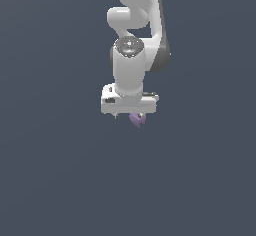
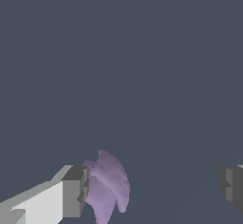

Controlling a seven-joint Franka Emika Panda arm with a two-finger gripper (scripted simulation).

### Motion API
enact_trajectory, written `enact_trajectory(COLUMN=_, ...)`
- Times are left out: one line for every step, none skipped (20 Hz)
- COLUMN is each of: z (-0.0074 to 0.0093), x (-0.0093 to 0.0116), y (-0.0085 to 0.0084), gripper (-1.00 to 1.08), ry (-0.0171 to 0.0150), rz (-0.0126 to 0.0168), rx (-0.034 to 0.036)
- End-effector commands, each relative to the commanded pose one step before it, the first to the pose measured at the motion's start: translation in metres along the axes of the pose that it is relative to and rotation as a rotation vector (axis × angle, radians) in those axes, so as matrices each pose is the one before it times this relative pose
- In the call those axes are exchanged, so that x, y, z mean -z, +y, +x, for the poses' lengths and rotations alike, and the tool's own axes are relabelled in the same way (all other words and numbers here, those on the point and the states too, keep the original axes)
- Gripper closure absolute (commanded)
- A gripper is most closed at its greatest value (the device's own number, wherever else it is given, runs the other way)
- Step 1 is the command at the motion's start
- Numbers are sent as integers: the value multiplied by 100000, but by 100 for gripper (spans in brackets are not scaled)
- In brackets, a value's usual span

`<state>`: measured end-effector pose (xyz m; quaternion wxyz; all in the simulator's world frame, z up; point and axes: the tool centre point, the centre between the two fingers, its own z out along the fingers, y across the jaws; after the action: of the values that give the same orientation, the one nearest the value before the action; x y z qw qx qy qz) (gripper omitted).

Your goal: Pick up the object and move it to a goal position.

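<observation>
The object [image 1: 136, 120] is a small pale-purple lumpy piece. In the exterior view it shows just under the white hand of my gripper [image 1: 128, 116], toward the exterior view's right. In the wrist view the object [image 2: 108, 186] lies between the two fingers, right beside one grey fingertip [image 2: 75, 191] and far from the other fingertip [image 2: 231, 188]. My gripper [image 2: 153, 190] is open wide, with a large gap on one side of the object. I cannot tell whether the near fingertip touches it. No goal marker shows in either view.
The white arm [image 1: 131, 55] comes down from the top of the exterior view. A plain dark grey-blue surface [image 1: 60, 170] fills the rest of both views.
</observation>
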<state>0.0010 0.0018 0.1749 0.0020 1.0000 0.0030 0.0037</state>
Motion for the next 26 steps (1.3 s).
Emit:
enact_trajectory(z=0, x=0, y=1, gripper=-92, ry=0, rz=0, rx=0)
enact_trajectory(z=-13, x=-16, y=-1, gripper=-92, ry=-61, rz=2, rx=76)
enact_trajectory(z=-39, x=-42, y=8, gripper=-92, ry=-171, rz=10, rx=206)
enact_trajectory(z=-64, x=-70, y=12, gripper=-92, ry=-281, rz=17, rx=341)
enact_trajectory(z=-88, x=-98, y=15, gripper=-92, ry=-391, rz=25, rx=477)
enact_trajectory(z=-112, x=-125, y=17, gripper=-92, ry=-496, rz=35, rx=610)
enact_trajectory(z=-128, x=-143, y=18, gripper=-92, ry=-562, rz=44, rx=702)
enact_trajectory(z=-107, x=-119, y=13, gripper=-92, ry=-464, rz=39, rx=592)
enact_trajectory(z=-81, x=-89, y=9, gripper=-92, ry=-342, rz=31, rx=449)
enact_trajectory(z=-54, x=-61, y=3, gripper=-92, ry=-226, rz=21, rx=310)
enact_trajectory(z=-29, x=-30, y=3, gripper=-92, ry=-108, rz=10, rx=162)
enact_trajectory(z=-4, x=-1, y=13, gripper=-92, ry=0, rz=0, rx=0)
enact_trajectory(z=24, x=18, y=-20, gripper=-92, ry=76, rz=-8, rx=-92)
enact_trajectory(z=25, x=31, y=7, gripper=-92, ry=77, rz=-7, rx=-179)
enact_trajectory(z=7, x=1, y=-21, gripper=-92, ry=0, rz=0, rx=0)
enact_trajectory(z=-16, x=-11, y=22, gripper=-92, ry=0, rz=-1, rx=69)
enact_trajectory(z=-30, x=-38, y=-29, gripper=-92, ry=-7, rz=-3, rx=293)
enact_trajectory(z=-46, x=-58, y=-38, gripper=-92, ry=3, rz=-5, rx=447)
enact_trajectory(z=-62, x=-78, y=-53, gripper=-92, ry=15, rz=-8, rx=610)
enact_trajectory(z=-78, x=-98, y=-68, gripper=-92, ry=26, rz=-11, rx=772)
enact_trajectory(z=-94, x=-118, y=-85, gripper=-92, ry=35, rz=-14, rx=936)
enact_trajectory(z=-110, x=-137, y=-101, gripper=-92, ry=44, rz=-17, rx=1095)
enact_trajectory(z=-125, x=-156, y=-116, gripper=-92, ry=50, rz=-19, rx=1249)
enact_trajectory(z=-141, x=-175, y=-132, gripper=-92, ry=53, rz=-20, rx=1406)
enact_trajectory(z=-157, x=-194, y=-149, gripper=-92, ry=56, rz=-21, rx=1567)
enact_trajectory(z=-172, x=-211, y=-166, gripper=-92, ry=60, rz=-23, rx=1720)
